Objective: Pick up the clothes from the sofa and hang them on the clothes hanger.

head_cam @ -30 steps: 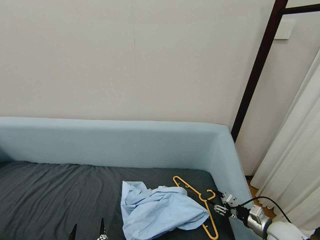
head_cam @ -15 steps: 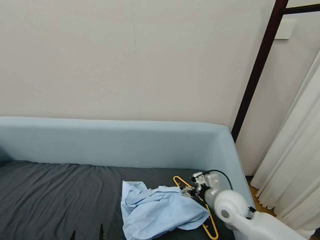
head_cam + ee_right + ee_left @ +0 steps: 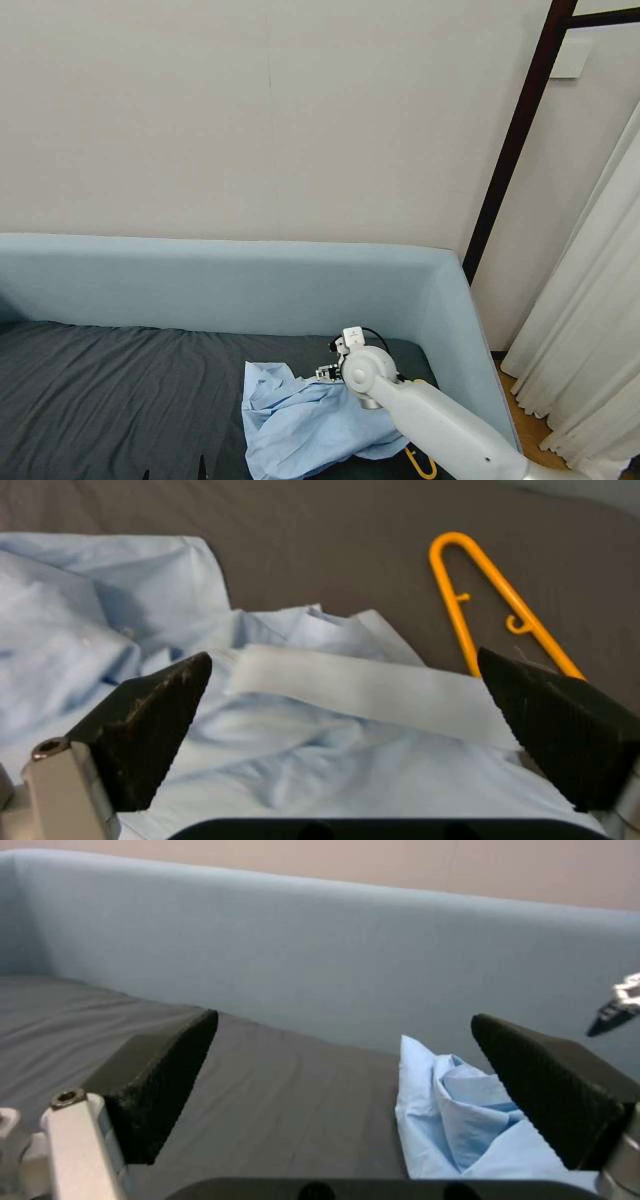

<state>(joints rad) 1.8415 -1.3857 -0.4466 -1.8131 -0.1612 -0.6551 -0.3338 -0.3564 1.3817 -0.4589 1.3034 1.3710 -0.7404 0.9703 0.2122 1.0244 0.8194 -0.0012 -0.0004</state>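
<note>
The light blue sofa [image 3: 200,290] runs across the head view, with a dark grey seat cushion [image 3: 100,390]. The right arm [image 3: 440,430] reaches in from the near right corner and stretches diagonally left and away over the seat's right end. Its wrist is bent down toward the cushion.

The pale blue shirt [image 3: 300,425] lies crumpled on the seat, right of the middle and near the front. The right arm covers its right edge. The orange hanger [image 3: 490,592] lies flat on the cushion just right of the shirt. In the head view the arm leaves just the hanger's near tip peeking out.

The right gripper [image 3: 342,660] hovers over the shirt's far edge, above the white collar band. Its fingers are spread wide and nothing is between them. The left gripper [image 3: 342,1018] sits low at the near edge, left of the shirt. Its fingers are also wide apart and it holds nothing.

Compared with a second ago, the right gripper has moved from the hanger's hook by the right armrest, going left and farther in, and now sits above the shirt. The shirt and hanger haven't budged, and the left gripper is where it was.
</note>
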